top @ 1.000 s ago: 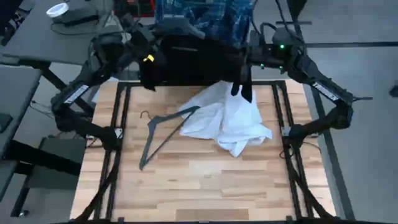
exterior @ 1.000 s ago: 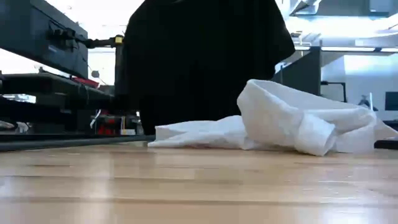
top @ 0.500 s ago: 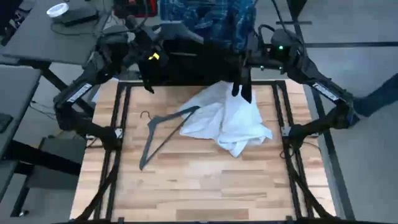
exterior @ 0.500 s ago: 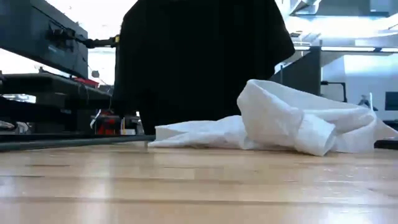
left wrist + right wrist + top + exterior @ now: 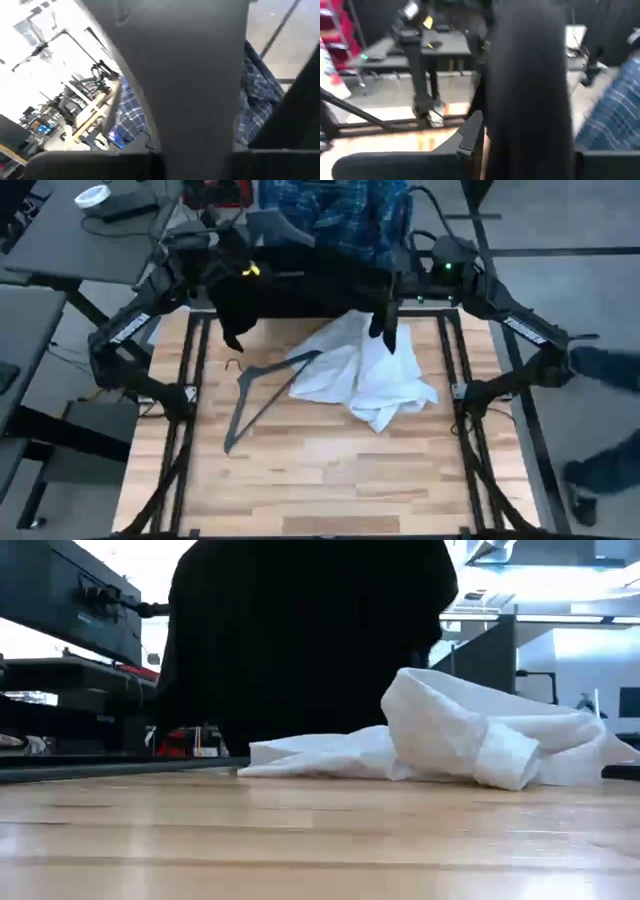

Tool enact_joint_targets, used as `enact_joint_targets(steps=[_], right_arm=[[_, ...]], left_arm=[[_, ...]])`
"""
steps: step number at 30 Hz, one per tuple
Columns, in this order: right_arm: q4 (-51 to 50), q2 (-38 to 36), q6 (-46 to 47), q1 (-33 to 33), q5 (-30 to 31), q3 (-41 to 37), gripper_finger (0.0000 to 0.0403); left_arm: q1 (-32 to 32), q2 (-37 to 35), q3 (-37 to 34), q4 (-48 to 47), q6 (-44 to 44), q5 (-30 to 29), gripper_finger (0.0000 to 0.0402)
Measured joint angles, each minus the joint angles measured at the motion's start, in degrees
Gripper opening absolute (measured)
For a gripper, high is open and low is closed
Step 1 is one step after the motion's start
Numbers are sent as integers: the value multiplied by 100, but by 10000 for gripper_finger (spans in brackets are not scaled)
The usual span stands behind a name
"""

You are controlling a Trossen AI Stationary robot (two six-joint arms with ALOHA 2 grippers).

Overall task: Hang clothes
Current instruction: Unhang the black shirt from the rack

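Note:
The black top (image 5: 300,285) hangs over the table's far edge, spread between my left gripper (image 5: 240,280) and my right gripper (image 5: 388,308). In the low view it is a wide dark curtain (image 5: 300,640). The white top (image 5: 365,375) lies crumpled on the table just in front of it. The plaid shirt (image 5: 340,215) hangs behind the far edge. A dark thin hanger (image 5: 262,388) lies flat on the wood, left of the white top. Both wrist views are blurred. A grey band (image 5: 195,90) fills the left one and a black band (image 5: 527,95) the right one.
The table's dark frame rails (image 5: 190,400) run along its left and right sides. The near half of the wooden top (image 5: 320,480) is bare. A person's legs (image 5: 605,370) stand beyond the table's right side. A grey desk (image 5: 90,230) stands at the far left.
The black top has swung toward the table's left. Its left side now hangs lower and reaches farther left in the low view. My left gripper has shifted a little at the far edge. A person's legs have come in beside the table's right side.

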Motion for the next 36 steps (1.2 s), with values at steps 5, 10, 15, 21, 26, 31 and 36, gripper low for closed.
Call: enact_joint_targets(steps=[5, 10, 15, 21, 26, 31, 36], right_arm=[[-225, 46, -2, -81, 244, -2, 90], [396, 33, -168, 54, 217, -11, 31], [244, -294, -252, 3, 278, -12, 2], [-359, -1059, -372, -121, 784, -13, 0], [-682, -1533, -293, -206, 1066, -15, 0], [-769, -1485, -341, -35, 1159, -12, 0], [-1045, -1400, -412, -2, 1518, -31, 0]], left_arm=[[-8, -152, 1, -123, -90, -27, 29], [-10, -193, 6, -358, -22, -13, 29], [-14, -236, 6, -642, 98, -520, 29], [340, -661, 6, -1014, -28, -776, 28], [695, -1051, -12, -1059, -805, -278, 27], [725, -1217, 12, -341, -1597, 160, 27], [725, -1226, -5, -379, -1938, 382, 26]])
